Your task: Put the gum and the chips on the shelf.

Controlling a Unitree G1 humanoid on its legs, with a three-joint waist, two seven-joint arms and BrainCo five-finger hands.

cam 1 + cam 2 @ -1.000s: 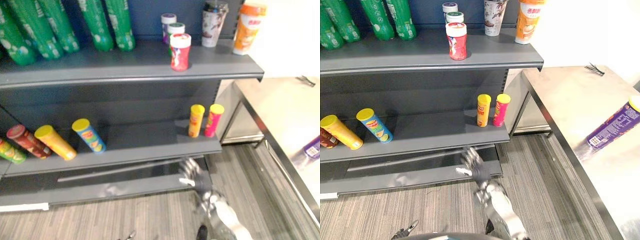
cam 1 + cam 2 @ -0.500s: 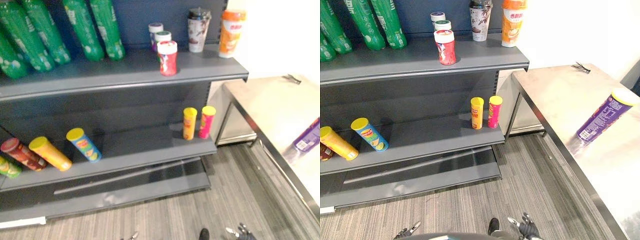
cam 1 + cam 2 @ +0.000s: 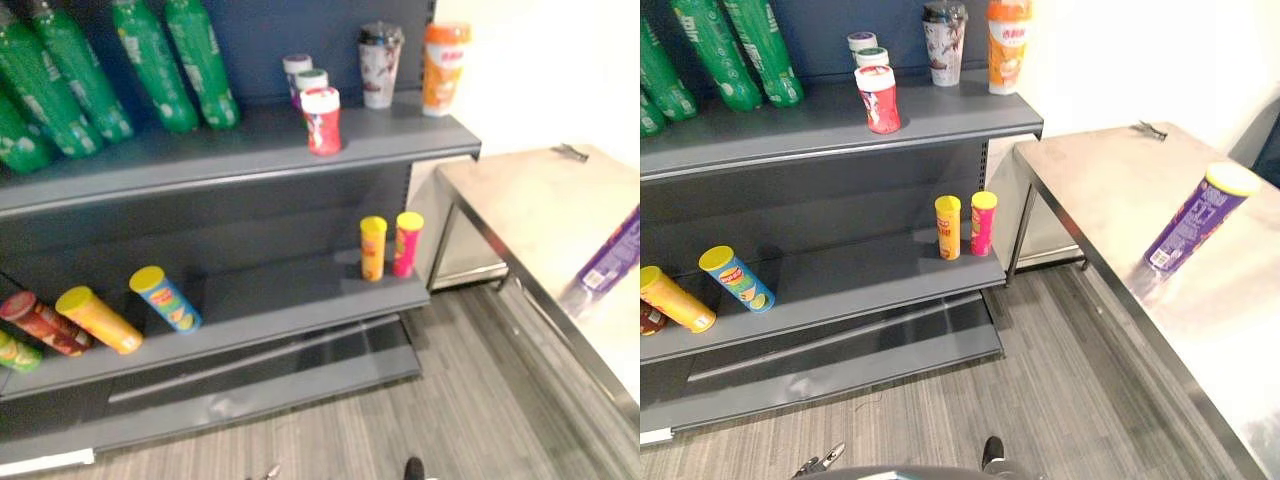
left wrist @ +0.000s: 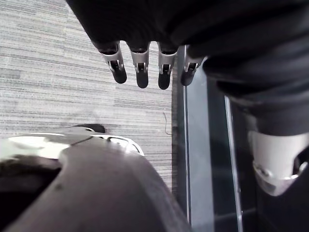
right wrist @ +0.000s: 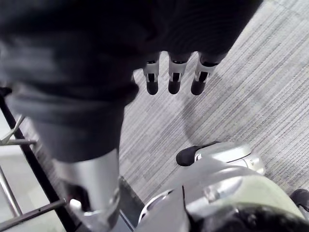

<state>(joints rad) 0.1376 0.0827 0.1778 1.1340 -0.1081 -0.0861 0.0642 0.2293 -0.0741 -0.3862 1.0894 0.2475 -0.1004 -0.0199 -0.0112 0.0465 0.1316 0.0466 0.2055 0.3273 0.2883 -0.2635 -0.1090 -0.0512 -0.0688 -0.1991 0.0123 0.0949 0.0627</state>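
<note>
The purple chips can [image 3: 1193,222] is on the steel surface [image 3: 1110,190] right of the shelf [image 3: 790,135], apparently standing on end, yellow lid up. The red gum jar [image 3: 880,98] stands upright on the shelf's upper board. Both are well apart from the left hand [image 4: 141,70] and right hand [image 5: 174,79], which hang over the floor [image 3: 1060,380] before the shelf, fingers straight, holding nothing.

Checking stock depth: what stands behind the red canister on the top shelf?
A green-banded canister stands right behind the red canister, a purple-banded canister behind that. Their lower bodies are covered.
</note>
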